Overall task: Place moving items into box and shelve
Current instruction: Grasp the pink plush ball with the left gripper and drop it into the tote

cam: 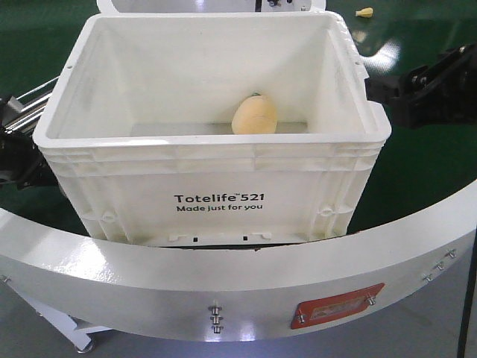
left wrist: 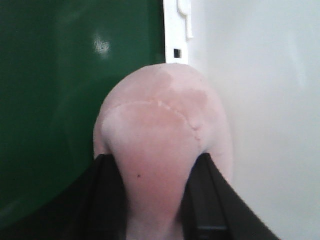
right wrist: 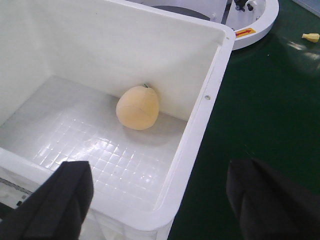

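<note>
A white Totelife box point(cam: 216, 160) stands in the middle of the green surface. A tan plush ball point(cam: 254, 115) lies on the box's floor near the back wall; it also shows in the right wrist view point(right wrist: 138, 107). My left gripper point(left wrist: 155, 167) is shut on a pale pink plush item point(left wrist: 160, 125), just outside the box's wall point(left wrist: 260, 125). In the front view the left arm point(cam: 15, 145) shows, at the box's left side. My right gripper point(right wrist: 160, 172) is open and empty, near the box's right rim point(right wrist: 200, 110); it also shows in the front view point(cam: 384, 89).
A small yellow item point(cam: 364, 12) lies on the green surface at the back right; it also shows in the right wrist view point(right wrist: 311, 37). A white curved rail point(cam: 223, 283) runs along the front. A white round base point(right wrist: 255, 20) stands behind the box.
</note>
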